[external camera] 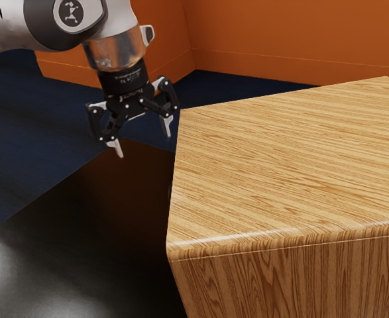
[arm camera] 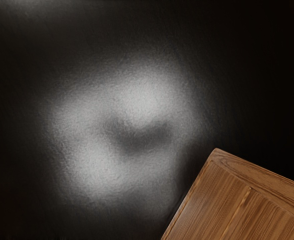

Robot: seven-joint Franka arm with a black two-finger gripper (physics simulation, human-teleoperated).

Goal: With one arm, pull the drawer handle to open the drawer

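End effector (external camera: 144, 142) spread wide, empty, beside wooden cabinet (external camera: 287, 159); body lettering (external camera: 124, 77) unreadable.

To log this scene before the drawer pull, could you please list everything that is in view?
wooden cabinet: one, light oak grain, at the exterior view's right; one corner of it also in the wrist view
table surface: one, glossy black, beside the cabinet and under the hand
floor: one, dark blue, beyond the table
walls: two, orange, meeting in a corner at the back
arm: one, white and grey, from the exterior view's upper left
gripper: one, black, open, above the table, apart from the cabinet
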